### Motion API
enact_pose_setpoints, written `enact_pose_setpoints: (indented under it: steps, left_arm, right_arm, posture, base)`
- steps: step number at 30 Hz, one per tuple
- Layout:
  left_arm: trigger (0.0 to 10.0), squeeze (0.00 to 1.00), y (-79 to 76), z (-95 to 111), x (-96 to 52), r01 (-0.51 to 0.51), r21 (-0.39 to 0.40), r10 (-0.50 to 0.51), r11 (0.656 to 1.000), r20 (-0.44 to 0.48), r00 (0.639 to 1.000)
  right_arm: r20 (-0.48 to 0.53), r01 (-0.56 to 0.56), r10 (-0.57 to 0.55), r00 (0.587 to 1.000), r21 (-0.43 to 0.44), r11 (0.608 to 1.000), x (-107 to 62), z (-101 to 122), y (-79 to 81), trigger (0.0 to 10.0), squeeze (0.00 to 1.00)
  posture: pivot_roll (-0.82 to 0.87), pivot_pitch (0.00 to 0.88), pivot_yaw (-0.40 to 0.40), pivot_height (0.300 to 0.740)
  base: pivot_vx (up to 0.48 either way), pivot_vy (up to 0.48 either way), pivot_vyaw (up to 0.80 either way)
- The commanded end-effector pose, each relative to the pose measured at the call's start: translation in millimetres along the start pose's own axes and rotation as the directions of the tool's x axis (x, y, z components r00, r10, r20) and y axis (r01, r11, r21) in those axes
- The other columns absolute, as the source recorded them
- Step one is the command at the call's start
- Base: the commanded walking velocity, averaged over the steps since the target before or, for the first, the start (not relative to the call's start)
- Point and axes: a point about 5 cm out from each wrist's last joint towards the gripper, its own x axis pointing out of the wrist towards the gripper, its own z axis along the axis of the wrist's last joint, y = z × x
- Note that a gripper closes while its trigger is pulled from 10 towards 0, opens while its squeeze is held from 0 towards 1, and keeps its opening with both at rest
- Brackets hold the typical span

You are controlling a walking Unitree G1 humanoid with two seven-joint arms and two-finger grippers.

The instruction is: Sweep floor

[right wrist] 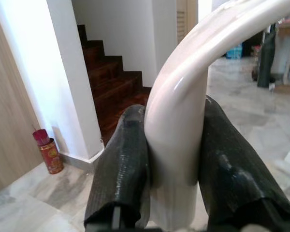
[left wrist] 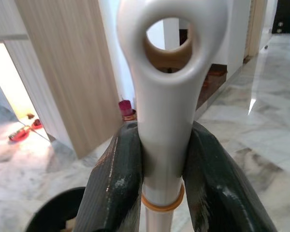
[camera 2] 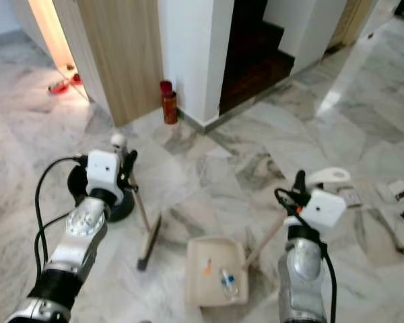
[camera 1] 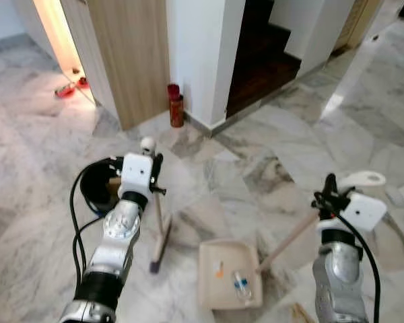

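Nearest, on the marble floor [camera 1: 47,175]: cream dustpan [camera 1: 229,272] holding small scraps, its handle clamped in the right gripper [right wrist: 171,159]. Just left, broom [camera 1: 160,235] with bristles on the tiles, white handle top pinched tight by the left gripper [left wrist: 162,164]. Farther off, red canister [camera 1: 176,105] beside the white wall, dark stairs [right wrist: 111,92] behind.

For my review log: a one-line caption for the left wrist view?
Left claw shut on the broom handle's white looped end, a red canister beyond.

No legible text — red can [camera 1: 177,111] has print, too small/blurred to read.
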Motion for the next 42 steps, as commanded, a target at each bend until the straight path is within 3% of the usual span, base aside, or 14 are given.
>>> enact_pose_setpoints:
  steps: [1, 9, 15, 42]
  left_arm:
    - [10.0, 0.00, -0.7, 11.0, 4.2, 0.003, 0.010, -0.003, 1.000, 0.046, 0.999]
    - [10.0, 0.00, -0.9, 11.0, 4.2, 0.008, 0.007, -0.008, 1.000, 0.044, 0.999]
    - [10.0, 0.00, -1.4, 11.0, 3.9, 0.009, 0.006, -0.009, 1.000, 0.043, 0.999]
    - [10.0, 0.00, -1.6, 10.0, 3.5, 0.014, 0.003, -0.014, 1.000, 0.036, 0.999]
  right_arm:
    - [0.054, 0.012, -0.013, 0.998, 0.018, 1.000, 4.3, 10.8, -2.7, 10.0, 0.00]
    - [0.059, 0.010, -0.010, 0.998, 0.007, 1.000, 4.5, 11.4, -2.4, 10.0, 0.00]
    - [0.060, 0.006, -0.006, 0.998, 0.009, 1.000, 4.3, 11.5, -2.1, 10.0, 0.00]
    - [0.053, 0.007, -0.008, 0.999, 0.019, 1.000, 5.1, 10.6, -2.3, 10.0, 0.00]
  posture:
    - [0.12, 0.084, -0.009, 0.740]
    - [0.12, 0.083, -0.009, 0.740]
    - [0.12, 0.084, -0.010, 0.740]
    - [0.12, 0.084, -0.013, 0.740]
  base:
    - [0.000, 0.319, 0.00]
    - [0.000, 0.319, 0.00]
    - [0.000, 0.317, 0.66]
    - [0.000, 0.320, 0.00]
